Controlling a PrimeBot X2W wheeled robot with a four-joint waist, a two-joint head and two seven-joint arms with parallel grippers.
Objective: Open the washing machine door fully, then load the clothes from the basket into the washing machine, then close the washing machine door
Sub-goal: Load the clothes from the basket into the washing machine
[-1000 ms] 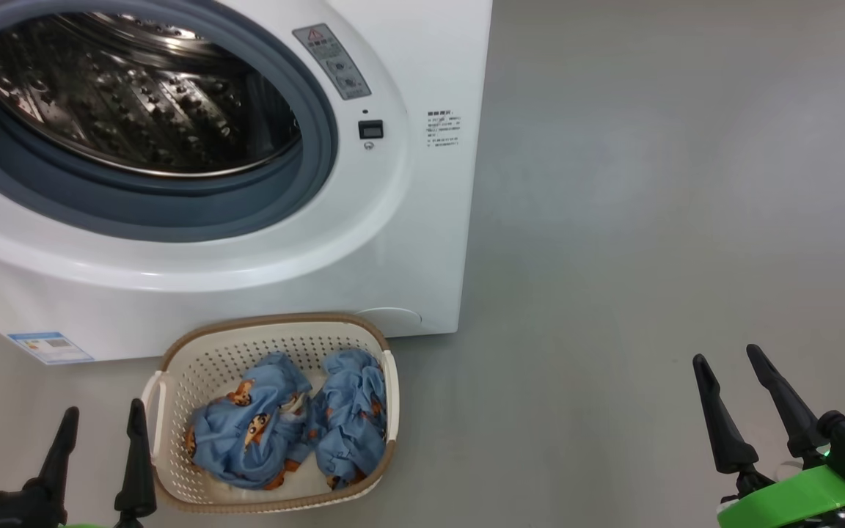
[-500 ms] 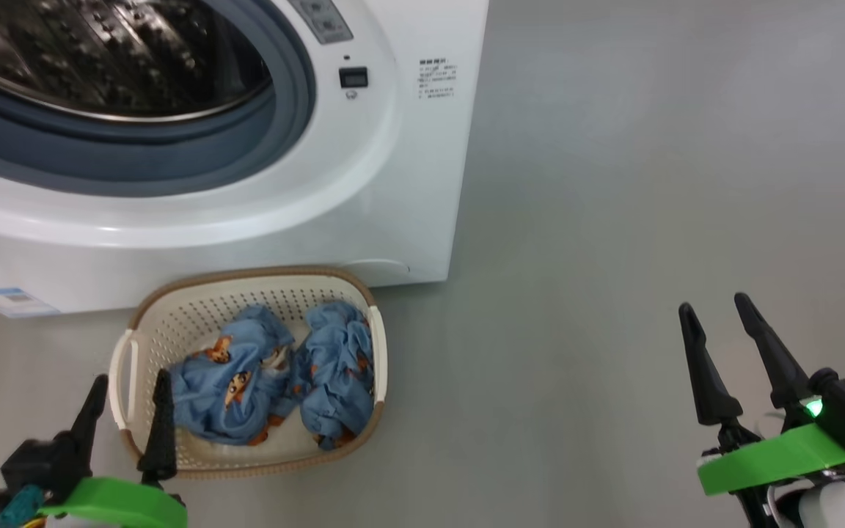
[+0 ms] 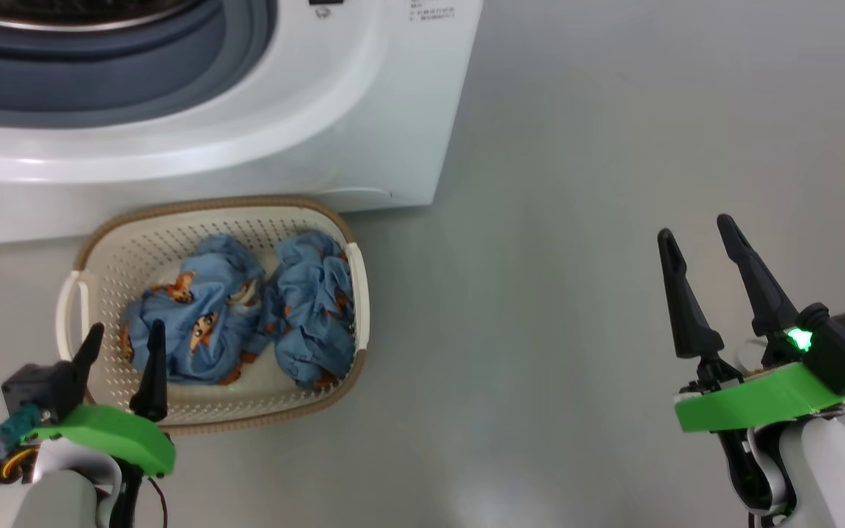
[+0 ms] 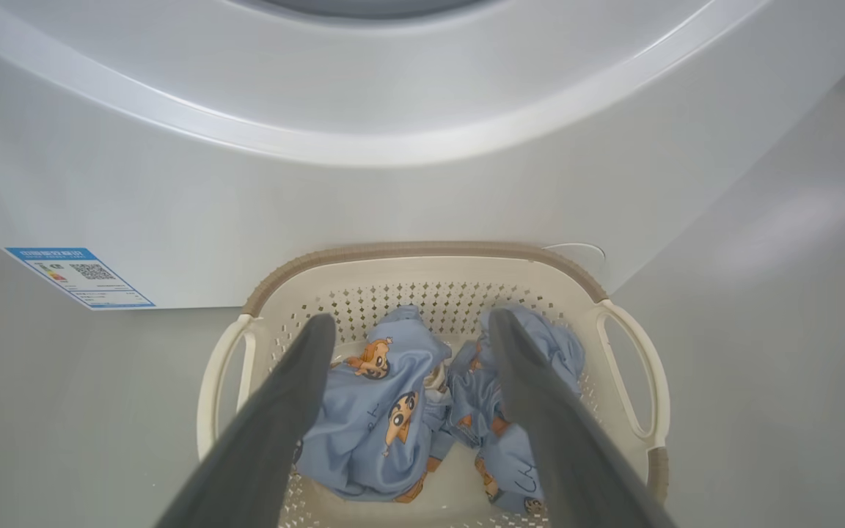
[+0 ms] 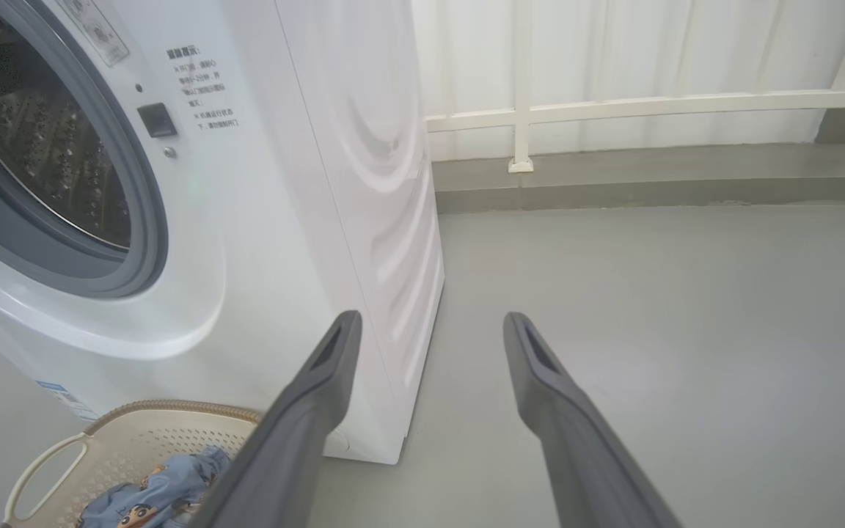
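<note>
Two grippers, jaws of each spread fully apart, nothing held.

At the left gripper (image 3: 125, 331): poised over the near left corner of the basket (image 3: 210, 203), aimed at the clothes (image 3: 305, 308) and framing them in the left wrist view. No contact visible.

At the right gripper (image 3: 694, 229): well to the right of the basket, above bare floor (image 3: 554, 220), touching nothing.

For the basket: standing on the floor just in front of the washing machine (image 3: 364, 132), below its round opening. Contents: two crumpled light blue pieces printed with orange-brown cartoon figures, side by side, touching at the middle, lying below the rim.

On the washing machine: grey gasket (image 3: 100, 81) exposed around the opening. Steel drum (image 5: 41, 147) seen through it in the right wrist view. Blue-white label (image 4: 78, 275) at the lower left of the front panel.
</note>
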